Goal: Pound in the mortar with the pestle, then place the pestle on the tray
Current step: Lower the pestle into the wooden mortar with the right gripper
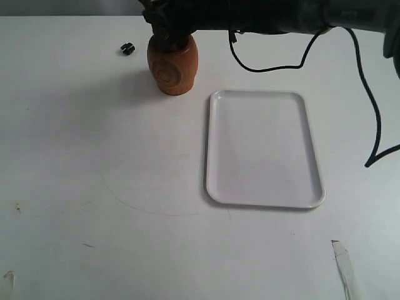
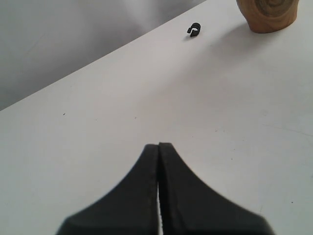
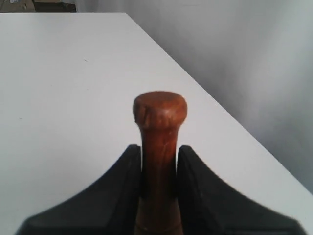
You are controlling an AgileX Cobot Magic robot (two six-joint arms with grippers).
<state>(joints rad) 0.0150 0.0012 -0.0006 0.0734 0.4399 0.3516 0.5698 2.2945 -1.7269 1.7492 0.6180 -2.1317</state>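
Note:
The reddish-brown ringed mortar [image 1: 173, 67] stands upright at the back of the table, left of the white tray [image 1: 262, 194]; its base also shows in the left wrist view [image 2: 268, 14]. My right gripper [image 3: 159, 149] is shut on the shaft of the pestle [image 3: 159, 117], whose knobbed end pokes out past the fingertips. In the exterior view the right arm [image 1: 269, 15] reaches across to just above the mortar's mouth, and the pestle itself is hidden there. My left gripper [image 2: 158, 145] is shut on nothing, over bare table well away from the mortar.
A tiny black object [image 1: 127, 49] lies left of the mortar, also in the left wrist view [image 2: 194, 30]. A black cable [image 1: 369, 100] hangs from the right arm over the table's right side. The table's far edge runs just behind the mortar.

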